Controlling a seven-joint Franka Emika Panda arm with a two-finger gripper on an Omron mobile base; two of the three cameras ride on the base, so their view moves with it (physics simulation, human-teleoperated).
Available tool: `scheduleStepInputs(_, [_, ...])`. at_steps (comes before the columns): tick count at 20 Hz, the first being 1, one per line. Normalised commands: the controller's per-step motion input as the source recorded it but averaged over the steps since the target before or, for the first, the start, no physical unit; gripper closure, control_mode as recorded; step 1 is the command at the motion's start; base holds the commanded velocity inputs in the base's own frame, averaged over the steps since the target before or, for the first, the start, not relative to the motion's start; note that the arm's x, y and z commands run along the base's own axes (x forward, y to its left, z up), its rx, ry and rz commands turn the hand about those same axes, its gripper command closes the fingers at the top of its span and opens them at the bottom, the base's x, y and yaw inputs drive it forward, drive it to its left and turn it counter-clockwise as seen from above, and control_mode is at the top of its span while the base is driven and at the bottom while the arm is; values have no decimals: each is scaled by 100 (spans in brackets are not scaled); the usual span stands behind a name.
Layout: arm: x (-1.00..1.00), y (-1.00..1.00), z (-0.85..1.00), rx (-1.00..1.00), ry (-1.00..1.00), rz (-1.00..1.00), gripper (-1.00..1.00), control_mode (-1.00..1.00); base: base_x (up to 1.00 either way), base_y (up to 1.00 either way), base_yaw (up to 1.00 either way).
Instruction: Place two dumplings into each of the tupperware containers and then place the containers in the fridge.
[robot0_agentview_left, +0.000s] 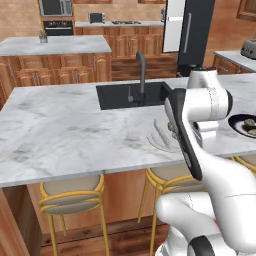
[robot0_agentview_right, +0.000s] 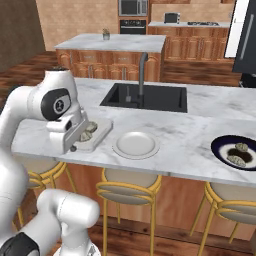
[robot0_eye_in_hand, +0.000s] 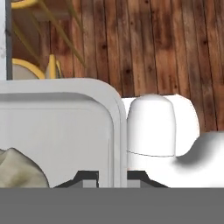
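A whitish tupperware container (robot0_agentview_right: 100, 134) is held up above the counter's near edge with pale dumplings (robot0_agentview_right: 90, 127) in it. My gripper (robot0_agentview_right: 76, 145) is at its near left side. In the hand view the gripper (robot0_eye_in_hand: 113, 177) is shut on the container's rim (robot0_eye_in_hand: 117, 131), one dark tip on each side, and one dumpling (robot0_eye_in_hand: 17, 169) lies inside at lower left. More dumplings (robot0_agentview_right: 239, 152) rest on a dark plate (robot0_agentview_right: 220, 145) at the right, which also shows in the left base view (robot0_agentview_left: 239, 129). The dark fridge (robot0_agentview_left: 196, 30) stands open at the back right.
A round white plate (robot0_agentview_right: 135, 145) lies just right of the container. A black sink (robot0_agentview_right: 145, 97) with a dark faucet (robot0_agentview_right: 142, 70) is set in the counter behind. Yellow stools (robot0_agentview_right: 130, 190) stand under the counter's near edge, over wood floor (robot0_eye_in_hand: 144, 48).
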Motion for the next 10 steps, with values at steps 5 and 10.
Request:
scheduleStepInputs(5, [-83, 22, 39, 0, -25, 0, 100, -100, 0, 0, 0])
scheduleStepInputs(10, [-12, 3, 24, 0, -3, 2, 100, -100, 0, 0, 0])
